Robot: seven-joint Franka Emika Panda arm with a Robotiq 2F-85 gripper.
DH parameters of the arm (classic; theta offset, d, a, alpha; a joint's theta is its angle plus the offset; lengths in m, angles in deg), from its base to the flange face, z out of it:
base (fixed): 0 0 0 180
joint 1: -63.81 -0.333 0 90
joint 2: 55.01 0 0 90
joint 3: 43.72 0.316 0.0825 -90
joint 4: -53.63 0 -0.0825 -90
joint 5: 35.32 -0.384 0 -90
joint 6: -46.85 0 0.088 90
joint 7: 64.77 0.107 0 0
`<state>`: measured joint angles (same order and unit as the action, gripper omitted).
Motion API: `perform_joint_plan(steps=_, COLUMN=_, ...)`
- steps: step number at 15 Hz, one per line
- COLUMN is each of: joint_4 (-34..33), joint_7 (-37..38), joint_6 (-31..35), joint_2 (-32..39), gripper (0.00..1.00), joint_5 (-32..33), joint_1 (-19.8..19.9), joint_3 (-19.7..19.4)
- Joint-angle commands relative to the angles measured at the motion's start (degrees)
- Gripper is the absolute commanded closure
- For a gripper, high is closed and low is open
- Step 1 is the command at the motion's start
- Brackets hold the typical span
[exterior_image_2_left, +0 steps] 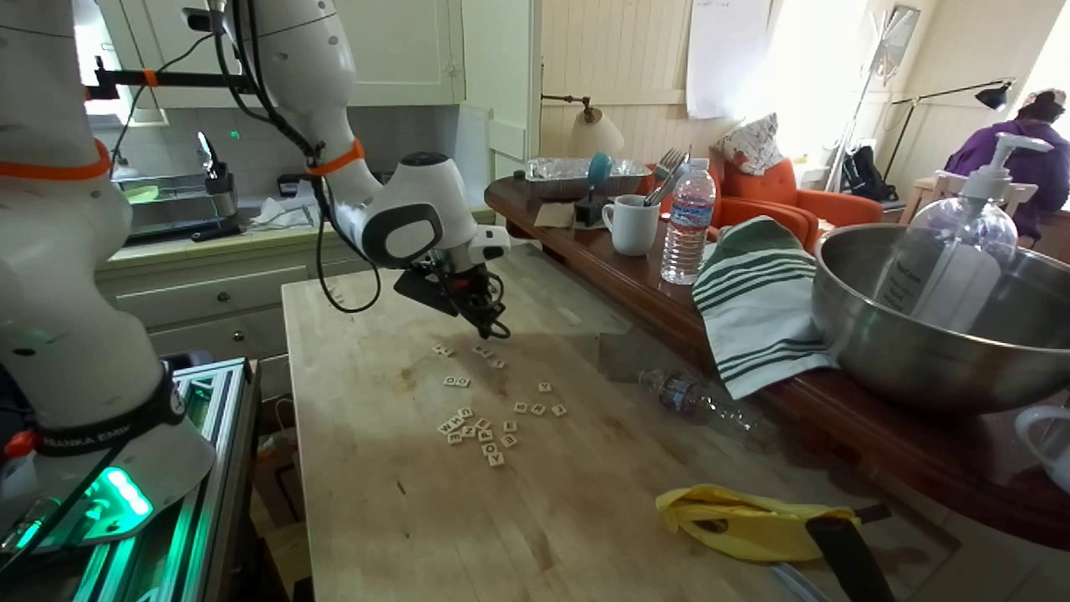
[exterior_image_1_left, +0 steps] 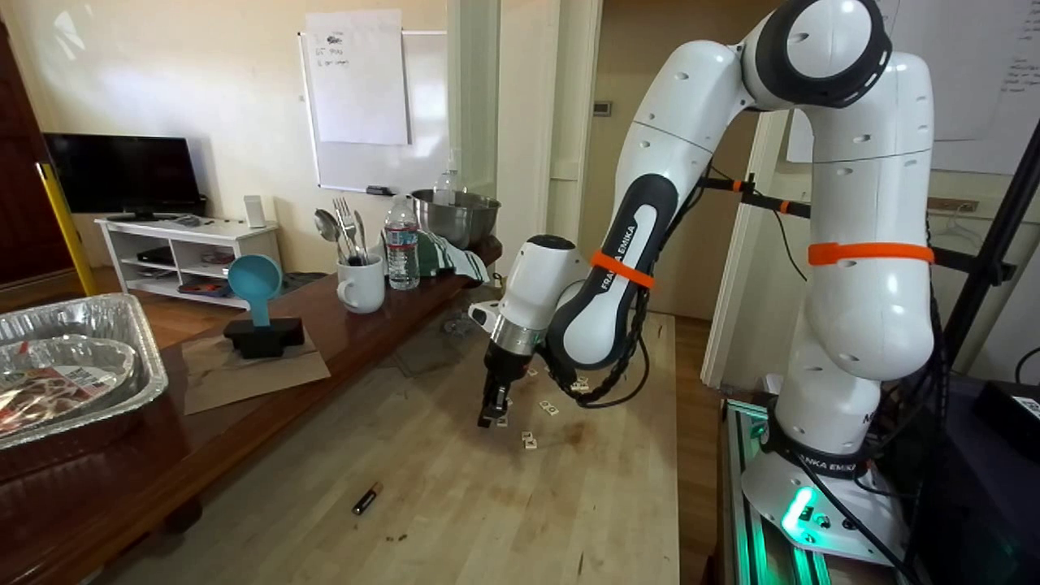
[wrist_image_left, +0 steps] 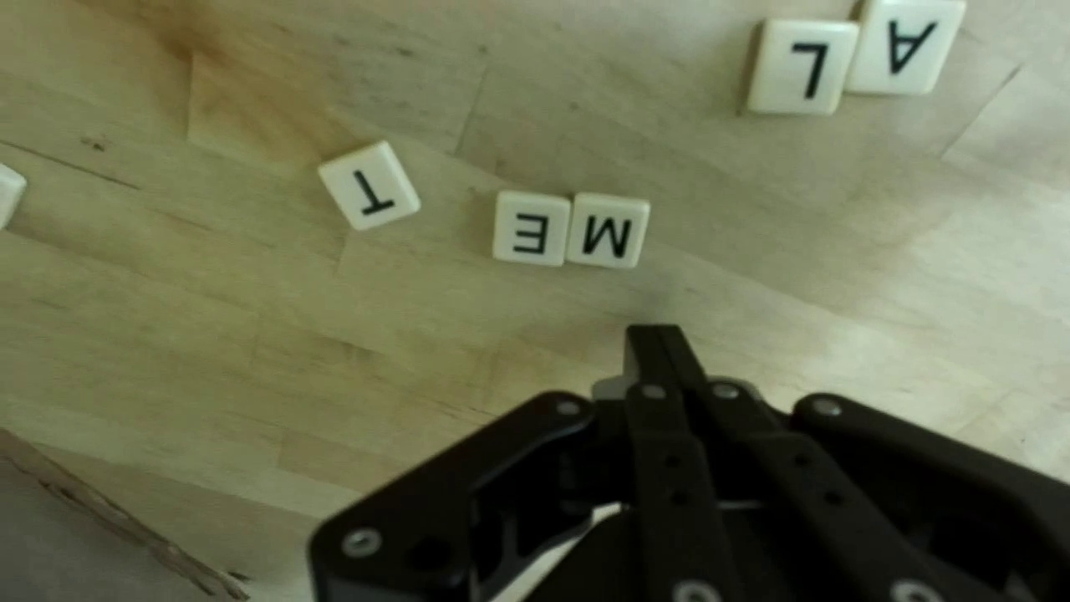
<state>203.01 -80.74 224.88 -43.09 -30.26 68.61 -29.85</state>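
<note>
My black gripper [wrist_image_left: 656,334] is shut, its fingers pressed together with nothing between them. Nearest to its tips in the wrist view are two white letter tiles lying side by side, an E tile [wrist_image_left: 532,228] and an M tile [wrist_image_left: 608,231]. A tilted T tile [wrist_image_left: 370,186] lies to their left. Farther up at the right, an L tile [wrist_image_left: 804,67] touches an A tile [wrist_image_left: 905,46]. In both exterior views the gripper [exterior_image_2_left: 493,333] points down low over the wooden table [exterior_image_2_left: 401,518]. A loose group of several more tiles [exterior_image_2_left: 486,435] lies in an exterior view.
A battery [exterior_image_1_left: 367,498] lies on the table. Along one side runs a raised dark ledge [exterior_image_1_left: 422,325] with a mug of cutlery [exterior_image_1_left: 361,284], a water bottle [exterior_image_2_left: 690,221] and a steel bowl [exterior_image_2_left: 945,351]. A plastic bottle [exterior_image_2_left: 702,400] and a yellow item [exterior_image_2_left: 752,527] lie below it.
</note>
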Motion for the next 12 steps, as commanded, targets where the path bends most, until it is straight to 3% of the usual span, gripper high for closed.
perform_joint_plan(steps=1, joint_4=1.9, joint_7=-0.9, joint_6=-0.7, joint_2=-1.9, gripper=1.0, joint_5=0.0, joint_1=0.9, joint_3=0.4)
perform_joint_plan(steps=12, joint_4=4.1, joint_7=0.1, joint_6=-1.1, joint_2=-4.1, gripper=1.0, joint_5=1.1, joint_1=0.0, joint_3=-2.5)
